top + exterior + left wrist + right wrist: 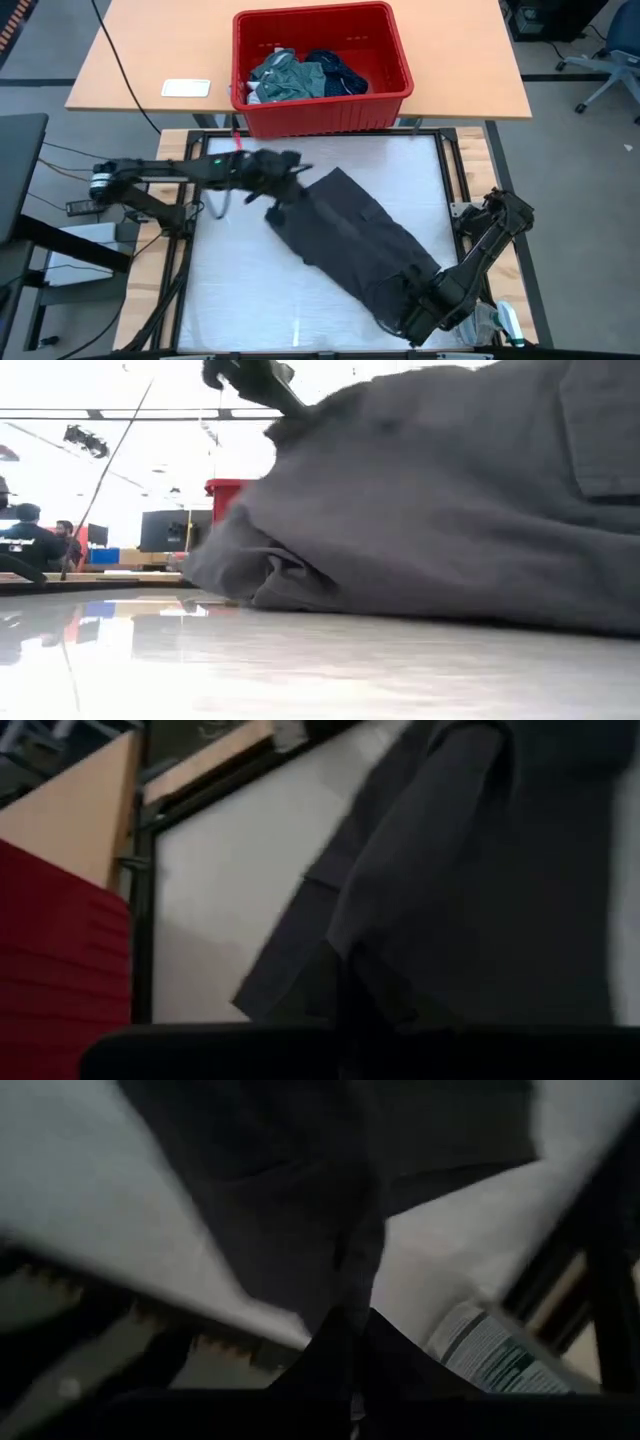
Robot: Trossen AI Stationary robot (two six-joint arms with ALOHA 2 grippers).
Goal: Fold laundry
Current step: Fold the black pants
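Though pinched endwise, charcoal grey piece [350, 240] diagonal

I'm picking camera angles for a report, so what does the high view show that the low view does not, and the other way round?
Only the high view shows the red basket's contents, a teal shirt and a navy piece, and both claws, left and right, shut on opposite ends of the charcoal garment. Only the low view shows people in the room behind. Both show the charcoal garment on the white table.
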